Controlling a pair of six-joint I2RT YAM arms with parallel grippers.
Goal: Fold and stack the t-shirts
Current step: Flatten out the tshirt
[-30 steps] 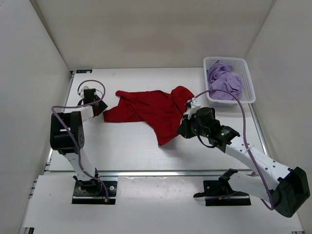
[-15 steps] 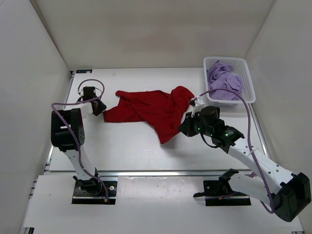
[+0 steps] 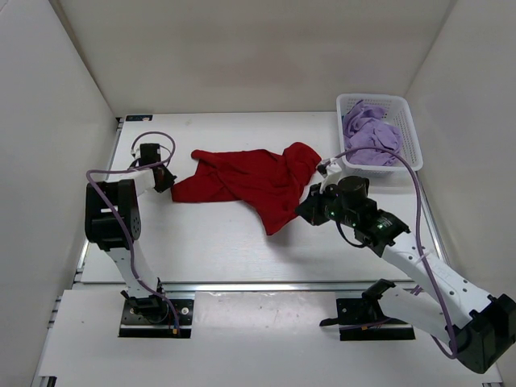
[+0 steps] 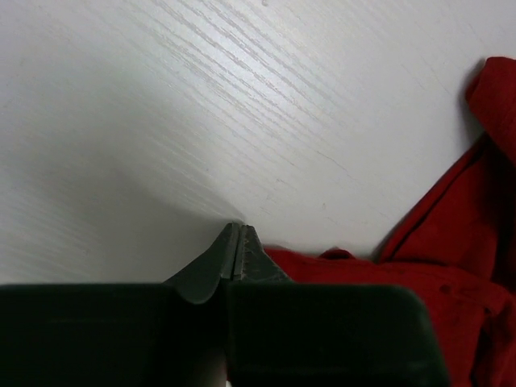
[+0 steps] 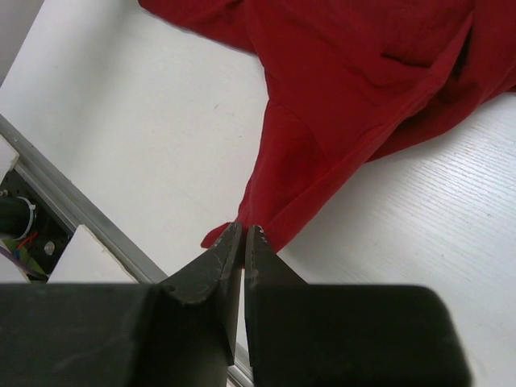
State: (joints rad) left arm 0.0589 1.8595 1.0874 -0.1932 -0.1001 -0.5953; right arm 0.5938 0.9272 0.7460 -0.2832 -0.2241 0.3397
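Note:
The deep red t-shirt (image 3: 250, 181) lies crumpled and spread across the middle of the table. It also shows in the right wrist view (image 5: 355, 72) and the left wrist view (image 4: 459, 258). My left gripper (image 3: 164, 181) (image 4: 236, 228) is closing on the shirt's left corner. My right gripper (image 3: 306, 211) (image 5: 243, 228) is shut with the red shirt between its jaws, at the shirt's right edge and above its pointed lower corner. The lavender t-shirt (image 3: 369, 139) lies bunched in the basket. The teal t-shirt is out of view.
The white mesh basket (image 3: 413, 139) stands at the back right corner. White walls close the table on the left, back and right. A metal rail (image 3: 258, 284) runs along the near edge.
My right arm has risen a little. The shirt's lower corner has shifted slightly. My left gripper has stayed at the shirt's corner.

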